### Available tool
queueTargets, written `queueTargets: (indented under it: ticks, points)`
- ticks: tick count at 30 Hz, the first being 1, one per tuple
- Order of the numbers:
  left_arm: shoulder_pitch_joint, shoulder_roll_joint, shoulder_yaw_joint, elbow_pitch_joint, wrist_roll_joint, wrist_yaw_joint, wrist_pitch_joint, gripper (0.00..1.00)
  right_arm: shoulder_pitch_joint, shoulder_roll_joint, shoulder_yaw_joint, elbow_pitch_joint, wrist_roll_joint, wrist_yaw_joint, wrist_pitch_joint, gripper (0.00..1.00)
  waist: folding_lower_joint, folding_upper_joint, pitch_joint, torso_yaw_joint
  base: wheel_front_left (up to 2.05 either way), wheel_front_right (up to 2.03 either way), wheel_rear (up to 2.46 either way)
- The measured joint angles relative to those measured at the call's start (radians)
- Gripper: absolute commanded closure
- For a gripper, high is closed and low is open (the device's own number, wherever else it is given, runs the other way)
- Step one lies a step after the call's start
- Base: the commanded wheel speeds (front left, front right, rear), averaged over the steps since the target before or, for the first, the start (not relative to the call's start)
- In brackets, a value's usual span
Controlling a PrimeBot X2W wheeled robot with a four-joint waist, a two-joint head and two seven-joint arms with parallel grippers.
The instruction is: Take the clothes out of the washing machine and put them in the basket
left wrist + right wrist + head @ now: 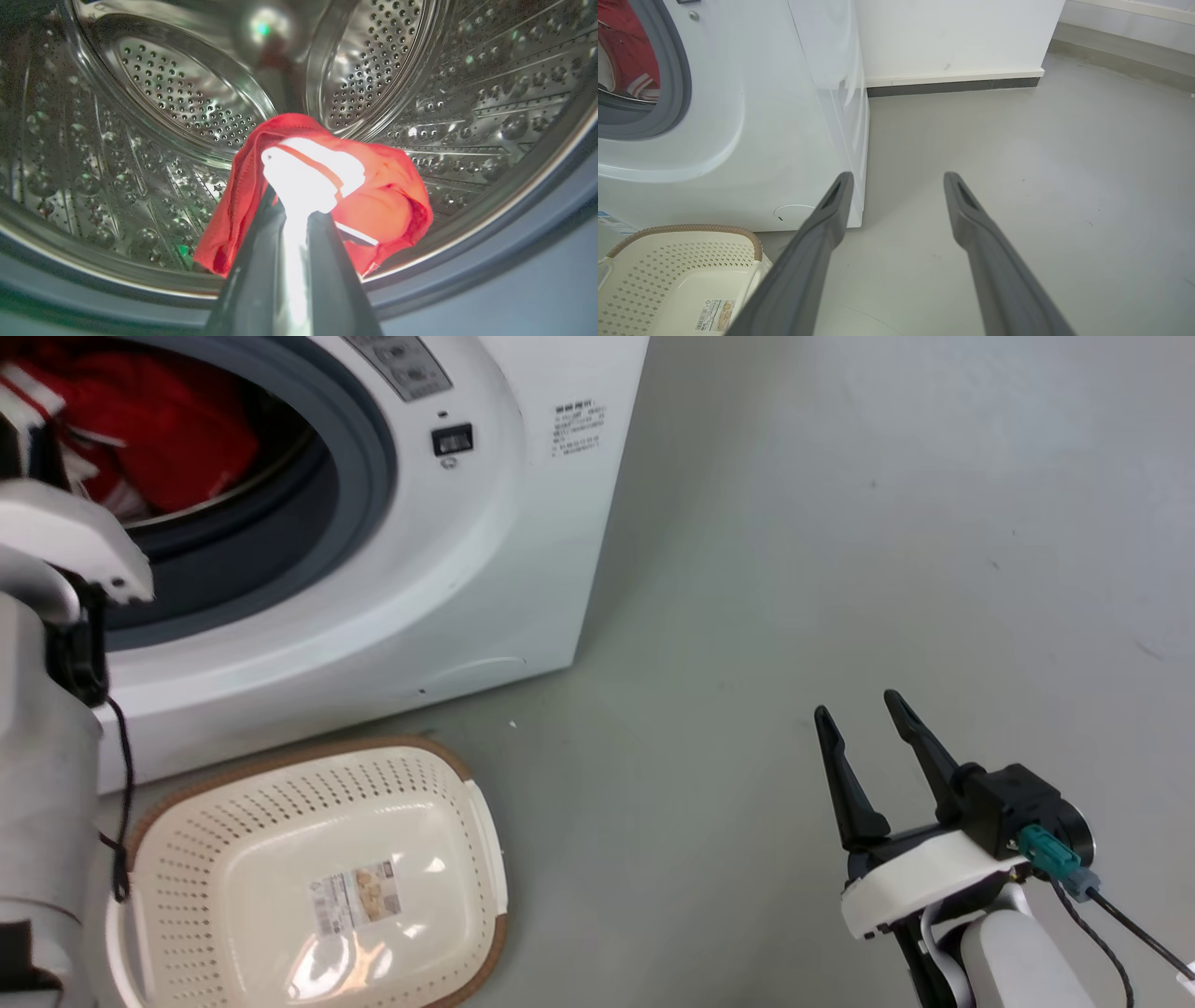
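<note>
The white washing machine point(448, 579) stands at the upper left with its porthole uncovered, and red clothes point(159, 429) with white striped trim lie in its drum. My left arm reaches into the porthole. Inside the steel drum, my left gripper point(292, 205) is shut on a red and white garment point(392, 196), which is bunched around the fingertips and drapes toward the drum's lip. The cream basket point(187, 821) sits on the floor in front of the washer, holding just a paper label. My right gripper point(864, 709) hovers open over the floor to the right, with nothing between its fingers point(831, 205).
Grey floor point(840, 523) stretches to the right of the washer. A white wall with a dark baseboard point(952, 86) runs behind the washer's right side. The basket's brown rim point(686, 228) lies well to the left of my right gripper's fingers. Cables hang from my right wrist point(1102, 905).
</note>
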Motion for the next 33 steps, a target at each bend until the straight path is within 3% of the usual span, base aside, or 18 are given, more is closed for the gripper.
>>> queueTargets:
  ticks: [14, 23, 33]
  points:
    - [0.325, -0.106, 0.088, -0.343, 0.012, -0.003, -0.002, 1.0, 0.078, 0.0, -0.043, -0.053, -0.041, 0.0, 0.07, 0.0, -0.0001, 0.0, -0.192, 0.1, 0.0, 0.0, 0.0]
    - [0.59, -0.194, 0.092, -0.562, 0.036, 0.014, -0.004, 1.0, 0.141, 0.0, -0.077, -0.095, -0.056, 0.0, 0.113, 0.0, 0.0, 0.0, -0.266, 0.174, 0.0, 0.0, 0.0]
    - [0.849, -0.277, 0.032, -0.618, 0.022, 0.014, 0.005, 1.0, 0.152, 0.0, -0.07, -0.144, -0.075, 0.0, 0.146, 0.0, 0.0001, 0.0, -0.256, 0.236, 0.0, 0.0, 0.0]
